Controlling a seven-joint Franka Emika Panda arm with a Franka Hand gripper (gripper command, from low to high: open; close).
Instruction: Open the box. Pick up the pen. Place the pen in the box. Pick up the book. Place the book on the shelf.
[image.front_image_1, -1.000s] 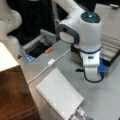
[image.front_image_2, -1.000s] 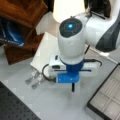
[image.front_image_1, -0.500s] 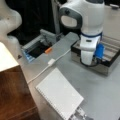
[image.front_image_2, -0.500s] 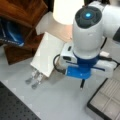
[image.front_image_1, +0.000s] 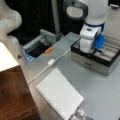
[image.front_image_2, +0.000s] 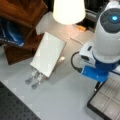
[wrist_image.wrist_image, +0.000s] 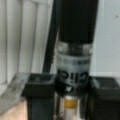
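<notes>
The box (image.front_image_1: 88, 64) stands open at a front view's right, its long pale compartments showing (wrist_image.wrist_image: 22, 37). My gripper (image.front_image_1: 96, 51) hangs just over those compartments, below the white arm. In the wrist view my gripper (wrist_image.wrist_image: 72, 96) is shut on the pen (wrist_image.wrist_image: 75, 47), a black barrel with a silvery lettered section held upright between the dark fingers (wrist_image.wrist_image: 40, 95). The white spiral-bound book (image.front_image_1: 60, 96) lies flat on the table, also seen as the book (image.front_image_2: 48, 53) beside the shelf (image.front_image_2: 22, 17). That brown shelf (image.front_image_1: 13, 97) with its cream top stands at a front view's left.
A white cable with a plug (image.front_image_1: 51, 61) runs across the table between book and box. A grey tray (image.front_image_1: 37, 46) and an orange item (image.front_image_1: 48, 50) lie behind it. A lamp shade (image.front_image_2: 68, 11) hangs above. Metal clips (image.front_image_2: 33, 78) lie by the book's corner.
The arm has moved to a front view's right, from the table beside the box to above the open box.
</notes>
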